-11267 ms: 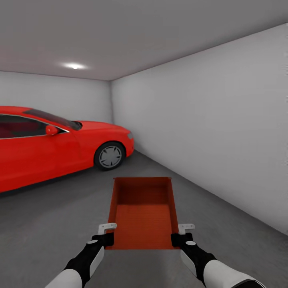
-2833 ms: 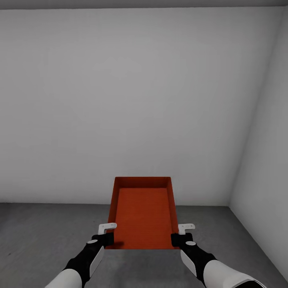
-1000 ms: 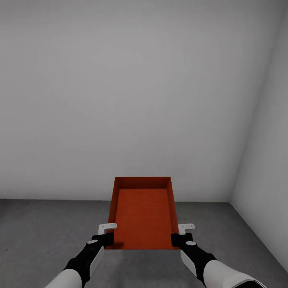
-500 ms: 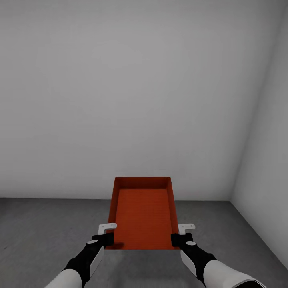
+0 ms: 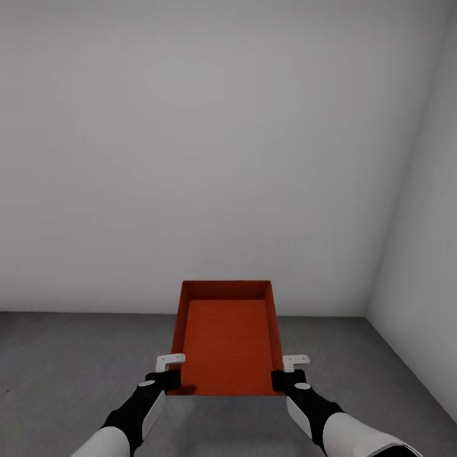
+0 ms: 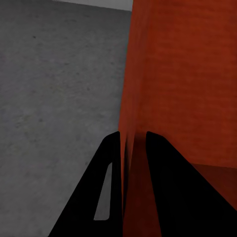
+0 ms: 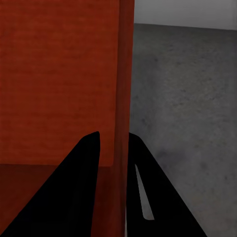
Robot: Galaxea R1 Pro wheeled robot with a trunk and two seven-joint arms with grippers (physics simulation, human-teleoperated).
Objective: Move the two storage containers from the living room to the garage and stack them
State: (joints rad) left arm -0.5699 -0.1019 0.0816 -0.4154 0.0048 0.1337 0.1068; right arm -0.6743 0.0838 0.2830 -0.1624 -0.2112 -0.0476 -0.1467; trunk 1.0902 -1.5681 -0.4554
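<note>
**One red-orange bin held above the garage floor, facing a bare wall**

The storage container [image 5: 226,336], lidless and empty, hangs level at 6 o'clock in the head view, long axis pointing to 12. No label, brand or writing can be read on it. The left hand [image 5: 169,376] is clamped on its near left wall, the right hand [image 5: 287,376] on its near right wall; each wrist view shows a thin wall pinched between two dark fingers [image 6: 111,168]. Beneath lies the dark mottled floor [image 5: 70,355]; ahead a plain white-grey wall [image 5: 209,158], another at 3 o'clock.
</note>
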